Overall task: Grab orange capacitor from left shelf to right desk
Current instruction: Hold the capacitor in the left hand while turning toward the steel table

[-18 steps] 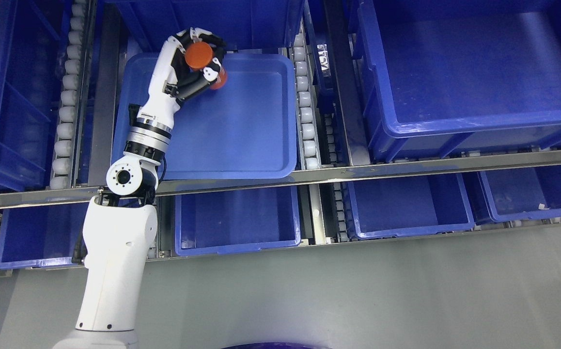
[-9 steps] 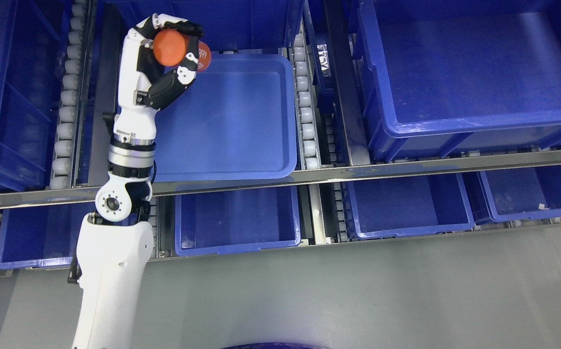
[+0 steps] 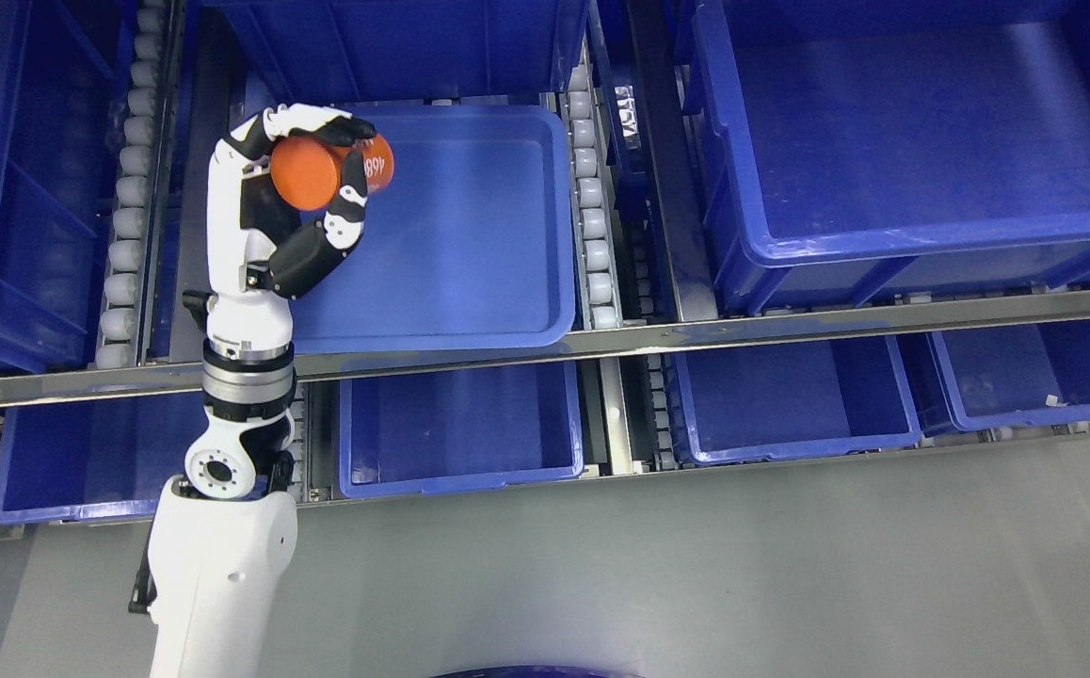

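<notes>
Shelving fills my head view: rows of blue plastic bins on roller tracks, with a steel rail (image 3: 790,330) crossing in front of the upper tier. My left hand (image 3: 305,202), white with black finger segments, comes up from the lower left on its white arm and is wrapped around the orange cylindrical capacitor (image 3: 314,174). The capacitor is lifted clear, hanging above the left rear corner of the shallow blue tray (image 3: 470,245), not resting on the tray floor. Its flat round end faces me, and white print shows on the curved side, too partial for me to read with any confidence. One long finger (image 3: 319,122) arches over the top of the can, and the thumb side braces it from below, so I judge the hold to be across the barrel rather than on the ends.

My right hand is nowhere in this view, and neither is the right desk.

As for handling, I take the capacitor to be a rigid can with a smooth sleeve: it will not deform under the fingers, but it could slide or roll out along its axis if the grip loosens. It looks compact enough to be fairly light for this hand, though I cannot confirm the weight. The barrel is the right place to hold it, with fingers opposed across the middle. I would keep the closure firm during the swing to the right and avoid tipping the can end-down.
</notes>
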`<state>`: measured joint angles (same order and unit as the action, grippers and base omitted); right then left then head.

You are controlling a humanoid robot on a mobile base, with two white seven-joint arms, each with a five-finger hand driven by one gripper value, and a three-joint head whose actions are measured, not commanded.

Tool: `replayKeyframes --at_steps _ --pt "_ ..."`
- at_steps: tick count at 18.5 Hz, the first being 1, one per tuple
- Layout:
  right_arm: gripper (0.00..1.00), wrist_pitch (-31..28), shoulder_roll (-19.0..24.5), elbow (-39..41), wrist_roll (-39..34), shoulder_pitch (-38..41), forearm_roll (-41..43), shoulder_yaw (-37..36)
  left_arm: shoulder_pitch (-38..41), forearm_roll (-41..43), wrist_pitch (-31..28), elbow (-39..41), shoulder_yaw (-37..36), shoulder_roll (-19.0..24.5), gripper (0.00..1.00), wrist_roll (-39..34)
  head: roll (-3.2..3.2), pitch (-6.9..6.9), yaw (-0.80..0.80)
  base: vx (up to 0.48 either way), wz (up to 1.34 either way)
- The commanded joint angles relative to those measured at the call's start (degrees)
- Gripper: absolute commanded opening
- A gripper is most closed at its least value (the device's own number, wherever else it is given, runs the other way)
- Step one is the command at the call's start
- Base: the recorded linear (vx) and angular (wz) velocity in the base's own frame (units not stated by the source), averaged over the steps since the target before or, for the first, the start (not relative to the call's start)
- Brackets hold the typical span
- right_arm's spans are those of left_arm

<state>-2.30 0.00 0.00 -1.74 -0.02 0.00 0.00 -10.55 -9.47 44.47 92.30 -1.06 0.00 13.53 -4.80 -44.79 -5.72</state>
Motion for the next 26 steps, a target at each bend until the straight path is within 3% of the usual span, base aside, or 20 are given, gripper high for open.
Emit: replayKeyframes --at_steps 1,15,26 --pt "1.0 0.0 -1.0 1.3 0.0 2.0 0.0 -0.7 3.5 -0.1 0.5 2.3 -1.5 1.0 0.01 -0.1 0.0 0.0 0.0 0.0 0.0" --pt "1.0 0.0 -1.0 1.3 0.0 2.0 0.0 -0.7 3.4 -0.1 0.5 2.3 -1.5 1.0 0.01 -0.1 0.0 0.0 0.0 -0.18 -0.03" --pt "1.0 0.0 -1.0 1.3 0.0 2.0 0.0 -0.7 3.3 -0.1 -0.5 2.3 -2.0 1.0 0.01 -0.1 0.0 0.0 0.0 -0.072 -0.67"
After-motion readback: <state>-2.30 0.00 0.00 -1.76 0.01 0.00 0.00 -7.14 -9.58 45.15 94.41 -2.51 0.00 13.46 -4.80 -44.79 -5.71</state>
